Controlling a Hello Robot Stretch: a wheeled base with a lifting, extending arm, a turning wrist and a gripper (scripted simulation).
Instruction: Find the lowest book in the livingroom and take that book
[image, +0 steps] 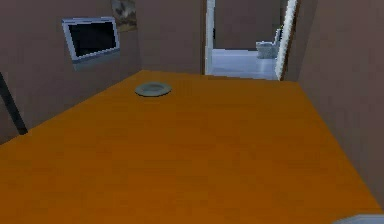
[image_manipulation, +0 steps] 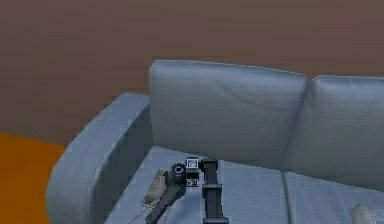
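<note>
claw (image_manipulation: 160, 203) at sofa (image_manipulation: 230, 110) seat | pale flat thing (image_manipulation: 155, 187) at its tip | grasp: cannot tell

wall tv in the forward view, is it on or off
Looks off: the wall tv has a plain dark screen inside its pale frame, with no picture on it.

One wall screen (image: 92, 40) at ten o'clock, one round grey disc (image: 153, 89) on the orange floor (image: 200, 150), one doorway (image: 240, 40) at one o'clock. One sofa (image_manipulation: 95, 160) with two back cushions (image_manipulation: 225, 110); one pale flat thing (image_manipulation: 154, 187) on its seat.
</note>
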